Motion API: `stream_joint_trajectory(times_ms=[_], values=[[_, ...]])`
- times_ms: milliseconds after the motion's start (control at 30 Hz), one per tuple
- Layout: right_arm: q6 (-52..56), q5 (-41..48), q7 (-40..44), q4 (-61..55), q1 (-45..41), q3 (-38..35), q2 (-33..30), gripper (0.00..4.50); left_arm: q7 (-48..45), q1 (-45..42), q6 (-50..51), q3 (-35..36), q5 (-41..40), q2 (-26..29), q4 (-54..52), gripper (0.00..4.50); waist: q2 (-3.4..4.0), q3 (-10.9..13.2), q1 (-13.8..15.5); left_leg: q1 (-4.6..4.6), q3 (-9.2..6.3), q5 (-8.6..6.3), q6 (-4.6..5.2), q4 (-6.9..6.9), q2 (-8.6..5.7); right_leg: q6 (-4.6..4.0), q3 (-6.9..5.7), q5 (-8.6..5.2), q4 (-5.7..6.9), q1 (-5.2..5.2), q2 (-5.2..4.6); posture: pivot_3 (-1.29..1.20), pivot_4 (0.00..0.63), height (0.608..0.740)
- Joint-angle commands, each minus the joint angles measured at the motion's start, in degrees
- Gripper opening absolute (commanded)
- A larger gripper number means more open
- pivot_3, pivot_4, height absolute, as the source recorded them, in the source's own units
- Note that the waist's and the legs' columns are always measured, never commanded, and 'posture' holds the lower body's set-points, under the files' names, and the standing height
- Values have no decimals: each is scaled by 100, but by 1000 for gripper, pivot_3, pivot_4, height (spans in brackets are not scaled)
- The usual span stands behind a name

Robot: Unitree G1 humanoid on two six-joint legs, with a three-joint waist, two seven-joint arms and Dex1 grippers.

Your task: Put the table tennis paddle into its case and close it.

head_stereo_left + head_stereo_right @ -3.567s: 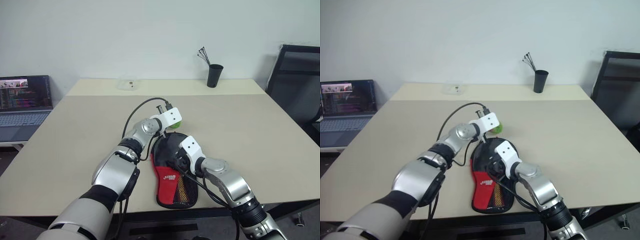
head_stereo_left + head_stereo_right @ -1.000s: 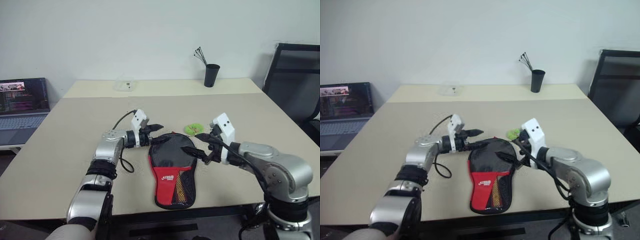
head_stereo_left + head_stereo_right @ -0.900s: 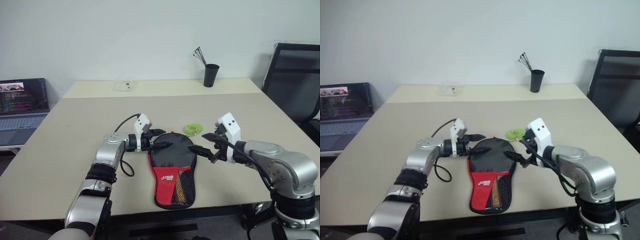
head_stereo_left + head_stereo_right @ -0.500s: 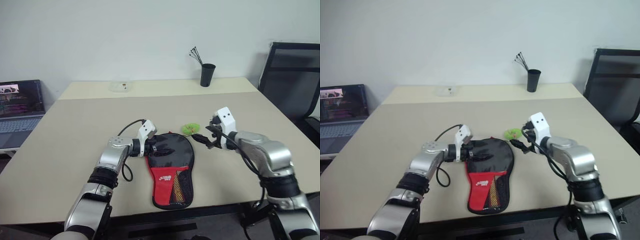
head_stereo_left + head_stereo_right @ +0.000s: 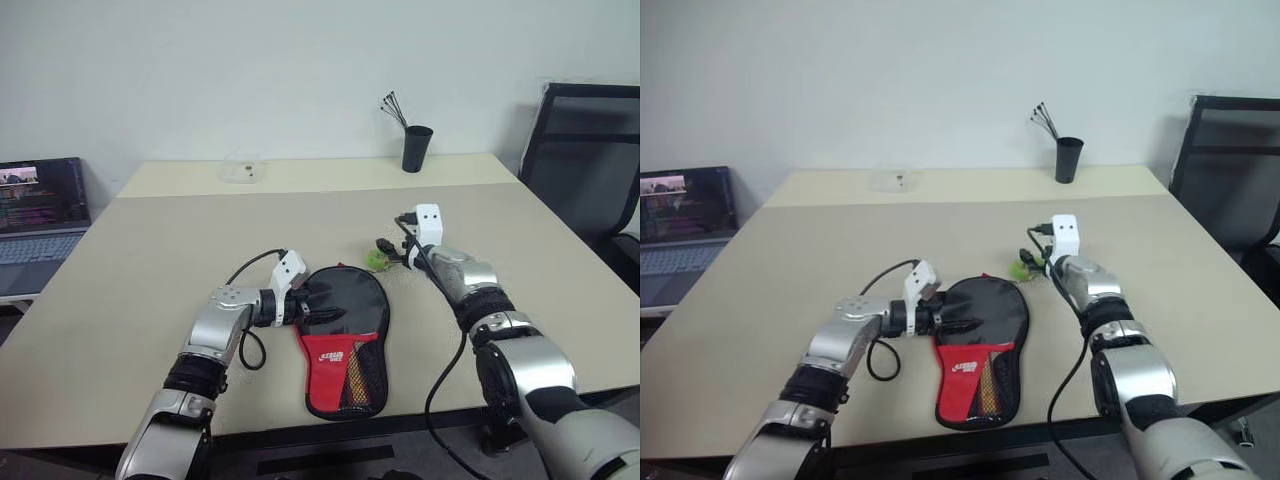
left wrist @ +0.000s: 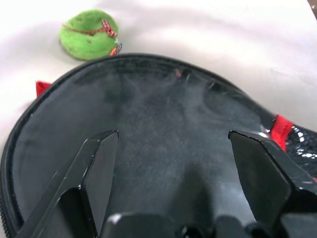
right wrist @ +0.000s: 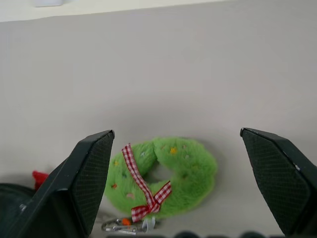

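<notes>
Black-and-red paddle-shaped zippered fabric case (image 5: 342, 330) lies flat on the beige table (image 5: 150, 260), near its front edge. Table tennis paddle itself can't be made out. Left gripper (image 5: 318, 308) hovers over the case's round black end, fingers spread wide, holding nothing. Right gripper (image 5: 388, 250) sits just past the case's far-right edge, jaws wide apart over a small green plush wreath keyring (image 7: 163, 176) with a red checked ribbon, not gripping it.

The case (image 5: 340, 330) lies on the table (image 5: 130, 260) near its front edge. A wreath charm (image 7: 166, 176) sits just behind the case's right side. A cup (image 5: 415, 148) stands at the far edge, a laptop (image 5: 40, 215) off left.
</notes>
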Motion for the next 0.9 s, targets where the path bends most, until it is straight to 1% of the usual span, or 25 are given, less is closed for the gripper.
stream_joint_trajectory(times_ms=[33,267,367,533,667,733,767,900], values=[[-505,-148,-195,520,-287,-126,176,4500,124,100,224,74,-160,147,-595,3863,0,0,0,1,1,0,0,0,0,0,2,0,1,0,0,0,150,740],[-768,-514,-427,943,-225,-35,490,4500,265,327,488,63,-223,318,-1048,3863,3,2,-1,6,0,0,0,0,6,0,2,0,10,-1,-1,0,150,740],[-809,-605,-460,971,-226,-42,553,3969,292,364,491,29,-239,342,-1077,3910,3,2,-1,7,0,0,0,1,5,0,4,0,11,0,-1,0,150,740],[-790,-549,-496,970,-215,-189,621,2157,298,326,419,-54,-215,315,-999,3910,3,2,2,7,0,0,0,1,6,0,3,0,12,0,-1,0,150,740],[-763,-452,-585,967,-198,-384,658,812,291,300,342,-128,-198,302,-924,3910,3,2,5,7,0,0,0,1,6,0,3,0,12,0,-3,0,150,740],[-744,-422,-614,963,-194,-480,664,216,267,318,322,-173,-201,306,-937,3910,3,1,16,7,-1,0,0,2,5,0,3,0,12,1,-3,0,150,740],[-731,-392,-625,960,-196,-536,665,16,252,322,318,-190,-212,305,-946,3910,3,1,25,8,-2,0,0,2,6,0,2,0,12,2,-4,0,150,740],[-702,-357,-624,939,-196,-634,663,16,237,179,214,-207,-226,221,-806,3910,3,1,31,7,0,0,0,2,5,0,3,0,11,3,-10,0,150,740]])
